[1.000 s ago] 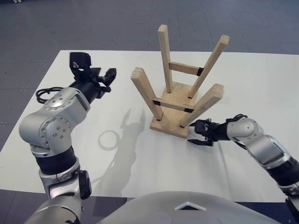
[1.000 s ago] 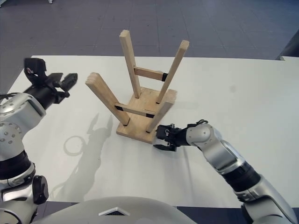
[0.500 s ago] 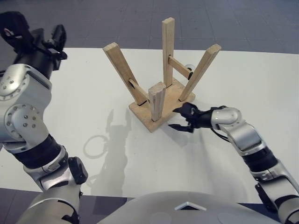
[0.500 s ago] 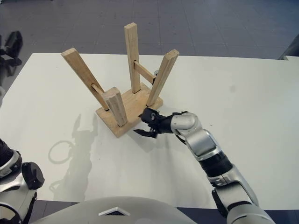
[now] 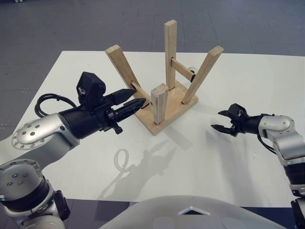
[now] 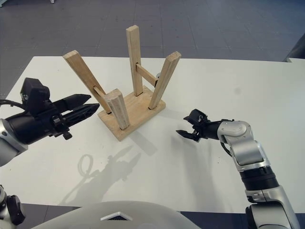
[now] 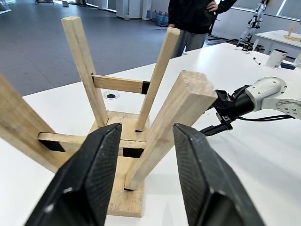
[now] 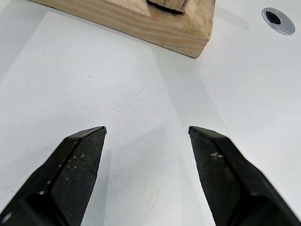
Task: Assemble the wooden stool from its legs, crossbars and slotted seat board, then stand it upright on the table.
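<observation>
The wooden stool stands upside down on the white table [image 5: 248,86], its slotted seat board [image 5: 167,116] flat and four legs up, joined by crossbars [image 5: 181,69]. My left gripper [image 5: 135,98] is open, level with the stool's left leg [image 5: 123,67], its tips just short of the wood. In the left wrist view the near leg [image 7: 170,120] stands between the open fingers [image 7: 94,179], farther off. My right gripper [image 5: 218,120] is open low over the table, right of the seat board and apart from it. The right wrist view has the board's edge [image 8: 141,24] ahead of the open gripper [image 8: 146,129].
A round cable grommet [image 8: 277,19] sits in the tabletop behind the stool. Bare white table lies in front of the stool and to both sides. Beyond the table is dark floor; another white table [image 7: 282,40] stands farther off.
The stool turned on the table while my right gripper was at the seat's corner. That gripper has since drawn back to the right. My left gripper swung in from the far left toward the stool.
</observation>
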`<state>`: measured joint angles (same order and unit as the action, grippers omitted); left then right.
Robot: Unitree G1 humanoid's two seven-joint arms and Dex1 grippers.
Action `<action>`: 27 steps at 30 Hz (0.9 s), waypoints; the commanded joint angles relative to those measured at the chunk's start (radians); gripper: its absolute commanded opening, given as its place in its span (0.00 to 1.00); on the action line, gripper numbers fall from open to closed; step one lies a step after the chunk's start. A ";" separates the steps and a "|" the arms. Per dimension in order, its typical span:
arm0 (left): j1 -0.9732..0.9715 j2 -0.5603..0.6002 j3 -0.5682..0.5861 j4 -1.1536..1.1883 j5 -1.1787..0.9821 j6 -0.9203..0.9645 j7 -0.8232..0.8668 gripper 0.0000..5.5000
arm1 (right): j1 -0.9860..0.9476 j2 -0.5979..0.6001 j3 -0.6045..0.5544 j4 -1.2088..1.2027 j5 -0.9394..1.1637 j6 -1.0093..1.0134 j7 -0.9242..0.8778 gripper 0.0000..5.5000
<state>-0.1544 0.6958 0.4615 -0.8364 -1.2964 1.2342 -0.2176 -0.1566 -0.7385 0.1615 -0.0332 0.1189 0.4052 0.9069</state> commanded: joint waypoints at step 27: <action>-0.096 0.070 -0.421 0.008 0.099 -0.228 0.196 0.58 | -0.052 0.056 0.011 0.062 -0.026 -0.036 -0.006 0.59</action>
<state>-0.2304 0.7833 0.0735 -0.8310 -1.2411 1.0123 -0.0494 -0.1871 -0.6820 0.1702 0.0286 0.1010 0.3729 0.8968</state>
